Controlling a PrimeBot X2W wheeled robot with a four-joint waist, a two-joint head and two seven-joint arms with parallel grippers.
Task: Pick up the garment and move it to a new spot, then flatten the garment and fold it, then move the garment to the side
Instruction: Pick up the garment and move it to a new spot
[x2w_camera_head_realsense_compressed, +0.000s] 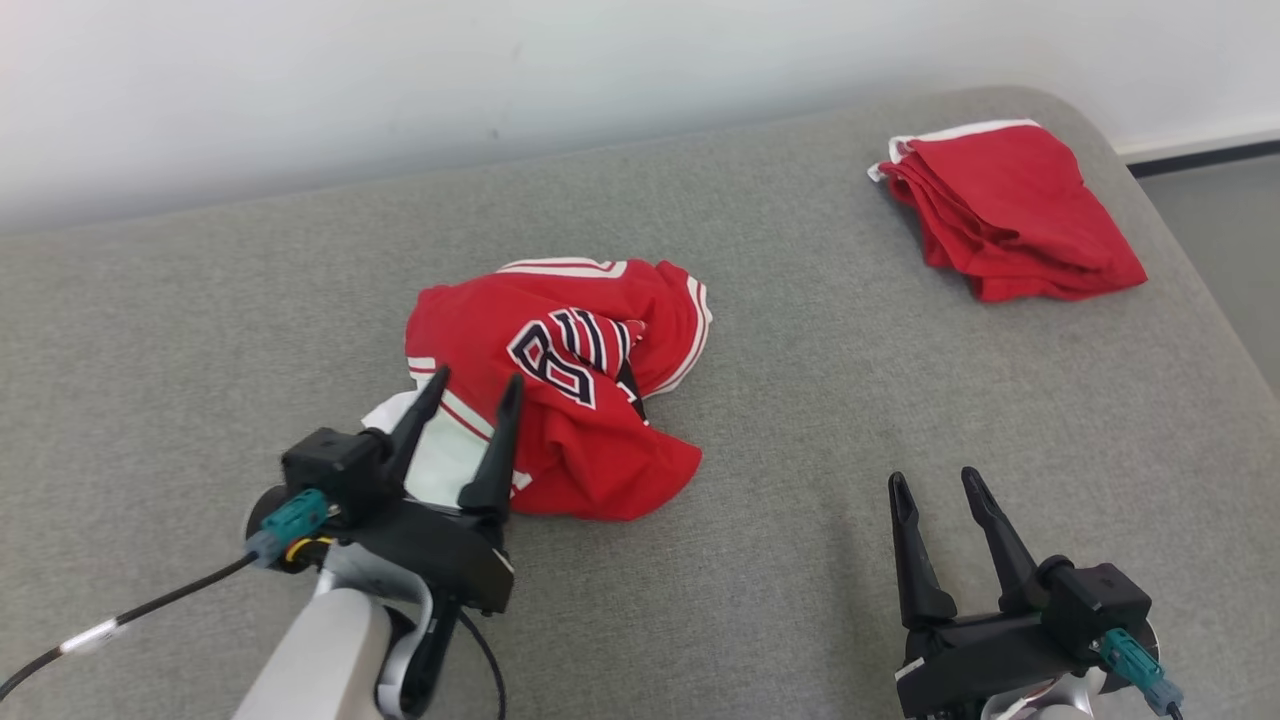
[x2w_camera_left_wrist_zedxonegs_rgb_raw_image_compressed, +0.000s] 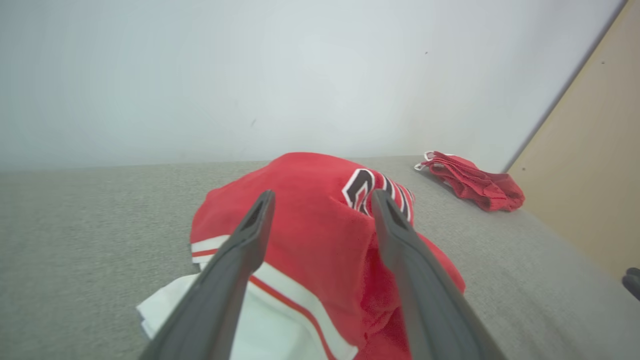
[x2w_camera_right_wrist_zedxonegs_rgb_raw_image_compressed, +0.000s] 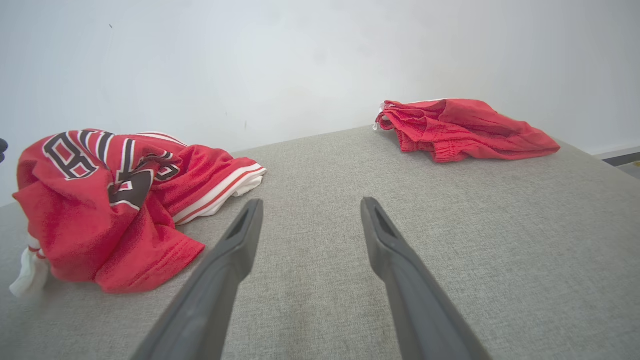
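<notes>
The garment (x2w_camera_head_realsense_compressed: 575, 370) is a red jersey with white trim and dark lettering, crumpled in a heap at the middle of the grey surface. It also appears in the left wrist view (x2w_camera_left_wrist_zedxonegs_rgb_raw_image_compressed: 310, 220) and at the left of the right wrist view (x2w_camera_right_wrist_zedxonegs_rgb_raw_image_compressed: 105, 200). My left gripper (x2w_camera_head_realsense_compressed: 475, 385) hovers over the heap's near-left edge, jaws open, nothing between the fingers; the left wrist view shows the gripper (x2w_camera_left_wrist_zedxonegs_rgb_raw_image_compressed: 322, 200) spread above the cloth. Over bare fabric at the lower right, my right gripper (x2w_camera_head_realsense_compressed: 935, 480) stands open and empty, apart from the jersey, as the right wrist view (x2w_camera_right_wrist_zedxonegs_rgb_raw_image_compressed: 307, 205) confirms.
A folded red garment (x2w_camera_head_realsense_compressed: 1010, 210) with white trim lies at the far right corner of the grey padded surface (x2w_camera_head_realsense_compressed: 800, 500). A white wall runs along the back. The surface's rounded edge drops off at the right, beside a grey floor (x2w_camera_head_realsense_compressed: 1220, 230).
</notes>
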